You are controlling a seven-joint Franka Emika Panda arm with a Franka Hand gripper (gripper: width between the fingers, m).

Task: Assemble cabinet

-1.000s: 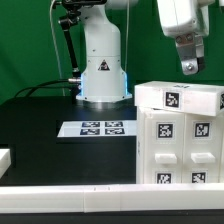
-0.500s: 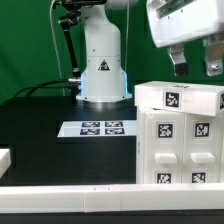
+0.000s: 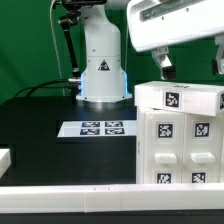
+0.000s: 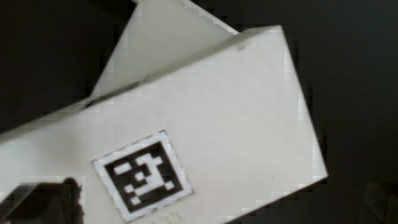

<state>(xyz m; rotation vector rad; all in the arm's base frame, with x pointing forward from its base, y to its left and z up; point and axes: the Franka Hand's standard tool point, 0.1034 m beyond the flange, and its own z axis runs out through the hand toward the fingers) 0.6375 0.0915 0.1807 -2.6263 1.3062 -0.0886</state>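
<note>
The cabinet [image 3: 178, 140] is a large white box with several black-and-white tags, standing at the exterior view's right. A white tagged slab [image 3: 180, 97] lies on top of it. My gripper [image 3: 190, 64] hangs open and empty just above that slab, one finger [image 3: 163, 66] near its left end and the other at the frame's right edge. In the wrist view the white slab [image 4: 214, 110] with one tag [image 4: 143, 172] fills the frame close below. A dark fingertip [image 4: 36, 200] shows at a corner. The other finger is barely visible.
The marker board [image 3: 95, 128] lies on the black table in front of the robot base [image 3: 101, 70]. A small white piece [image 3: 5, 157] sits at the exterior view's left edge. A white rail [image 3: 70, 195] runs along the front.
The wrist has turned and the hand has stayed in place. The fingers now stand spread across the top slab. The cabinet has not moved.
</note>
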